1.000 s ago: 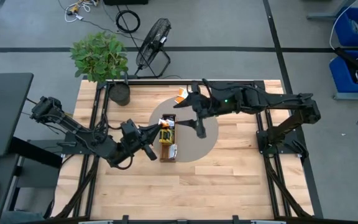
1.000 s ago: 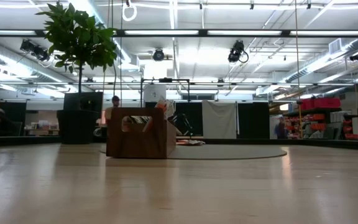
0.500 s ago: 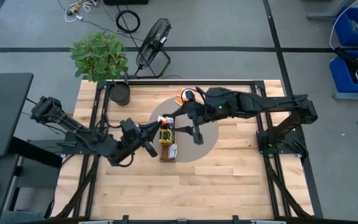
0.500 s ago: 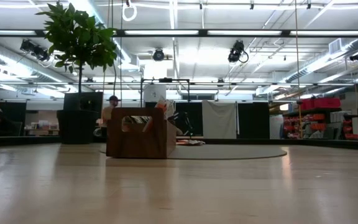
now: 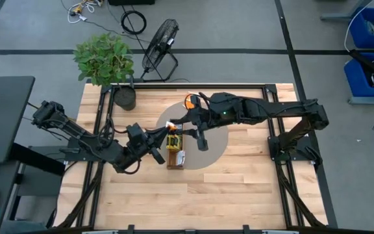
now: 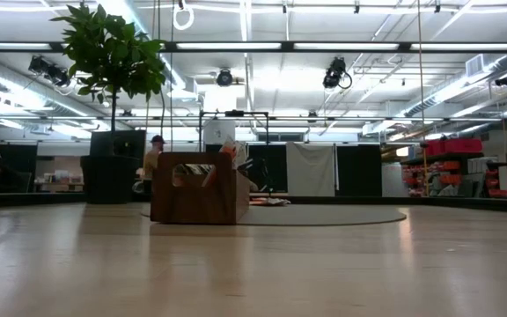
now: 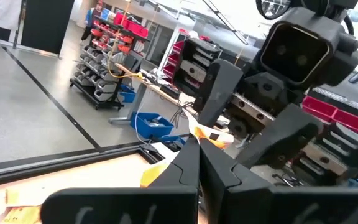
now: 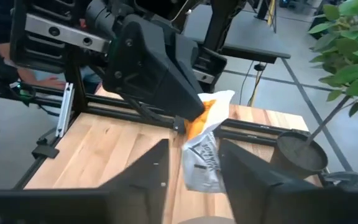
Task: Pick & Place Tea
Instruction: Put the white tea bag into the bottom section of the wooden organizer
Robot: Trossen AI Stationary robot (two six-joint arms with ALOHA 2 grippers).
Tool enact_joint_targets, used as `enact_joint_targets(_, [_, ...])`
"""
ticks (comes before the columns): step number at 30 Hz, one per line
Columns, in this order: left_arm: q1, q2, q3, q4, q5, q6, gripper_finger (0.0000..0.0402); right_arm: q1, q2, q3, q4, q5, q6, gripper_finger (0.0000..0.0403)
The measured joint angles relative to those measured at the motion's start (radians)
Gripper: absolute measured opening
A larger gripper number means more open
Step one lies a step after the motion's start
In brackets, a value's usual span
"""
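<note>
Brown wood makes up the long narrow tray [image 5: 175, 151], which lies on a grey round mat [image 5: 217, 144] in the middle of the pale wooden table [image 5: 193, 195]. Both dark arms meet over the far end of that tray. The left gripper [image 5: 165, 136] has its two fingers pressed tight together on an orange-and-white tea sachet [image 8: 205, 148], and it holds the sachet up in the air. The right gripper [image 5: 182, 129] is just beside it, with one finger [image 8: 145, 171] on each side of the same sachet. A thin gap shows on both sides, so that claw has not pinched it. More sachets stand in the tray [image 5: 173, 143], packed close and yellow and dark. One orange one lies on the table near the far edge, just past the mat. The near half of the table is bare wood, with lots of room. A potted plant [image 5: 106, 62] sits at the far left corner, well apart from the arms. Black rails [image 5: 283, 140] run along both sides of the table.
</note>
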Motion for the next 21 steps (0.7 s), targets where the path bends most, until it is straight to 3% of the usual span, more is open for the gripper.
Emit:
enact_joint_targets(9, [-0.008,0.0,0.0,-0.012,0.003,0.026,0.0002,0.0,0.0,0.0,-0.012,-0.027,0.004,0.0012])
enact_joint_targets(21, [-0.052,0.0,0.0,-0.03,0.033,0.052,0.0018,-0.001,-0.001,0.0,-0.039,-0.084,0.004,0.0003])
